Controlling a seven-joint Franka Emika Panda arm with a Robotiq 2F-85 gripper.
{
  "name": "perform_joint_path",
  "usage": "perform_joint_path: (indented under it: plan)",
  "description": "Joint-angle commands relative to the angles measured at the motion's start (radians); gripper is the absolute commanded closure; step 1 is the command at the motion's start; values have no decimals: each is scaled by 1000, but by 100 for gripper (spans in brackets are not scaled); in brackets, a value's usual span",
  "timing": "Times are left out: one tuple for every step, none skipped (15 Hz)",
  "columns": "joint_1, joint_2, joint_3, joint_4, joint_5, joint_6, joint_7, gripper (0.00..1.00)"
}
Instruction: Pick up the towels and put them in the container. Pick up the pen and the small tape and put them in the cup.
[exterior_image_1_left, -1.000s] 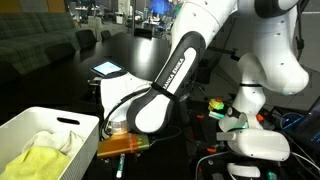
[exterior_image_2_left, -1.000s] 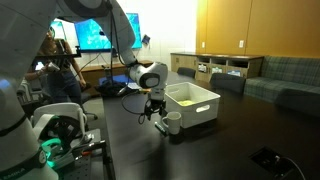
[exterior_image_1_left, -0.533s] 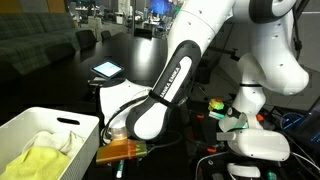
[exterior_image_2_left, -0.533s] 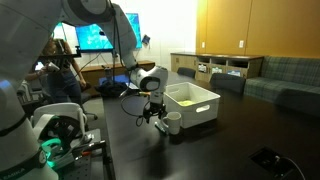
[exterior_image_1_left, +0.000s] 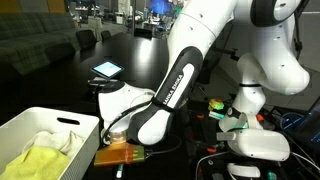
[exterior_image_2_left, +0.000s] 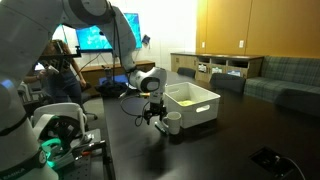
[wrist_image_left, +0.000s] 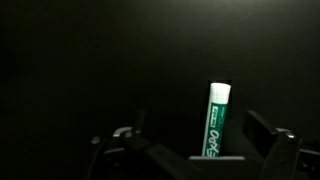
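**Pen** (wrist_image_left: 217, 120): green-and-white barrel, flat on the dark worktop (wrist_image_left: 80, 60). In wrist view its lower end runs in between the fingers (wrist_image_left: 268, 133) of the claw (wrist_image_left: 195, 138); contact w/ either finger can't be made out.

**Claw**: jaws spread wide, nothing held. In an exterior view it hangs low over the worktop, near the container (exterior_image_2_left: 200, 112).

**Cup** (exterior_image_2_left: 172, 122): small, white, upright on the worktop, just beside the container's corner, btwn container and claw.

**Container**: large white rect. bin, seen in both exterior views.

**Towels** (exterior_image_1_left: 40, 152): 2 pcs, off-white and pale yellow-green, both inside the container, crumpled.

**Arm** (exterior_image_1_left: 170, 90): white w/ black section, bends down beside the container.

**Orange-brown object** (exterior_image_1_left: 120, 155): low, just beside the container's wall, under the arm; kind unclear.

**Tablet** (exterior_image_1_left: 105, 68): lit screen, flat on the worktop, beyond the container.

**Arm's base** (exterior_image_1_left: 255, 140): white, green light, well apart from the container.

**Person** (exterior_image_2_left: 50, 58) and **monitor** (exterior_image_2_left: 90, 35): background, far from the container.
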Motion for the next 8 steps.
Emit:
perform_joint_path:
  plan:
    - [21,40,-25,52,-49,-14,66,0]
    - [18,46,-24,59,-54,-13,68,0]
    - [18,54,-25,66,-61,-12,75,0]
    - [18,63,-26,74,-64,-10,79,0]
    - [17,72,-26,82,-67,-10,82,0]
    - [17,76,-27,86,-69,-11,84,0]
    - [17,85,-29,94,-71,-12,88,0]
    - [18,91,-30,99,-73,-13,91,0]
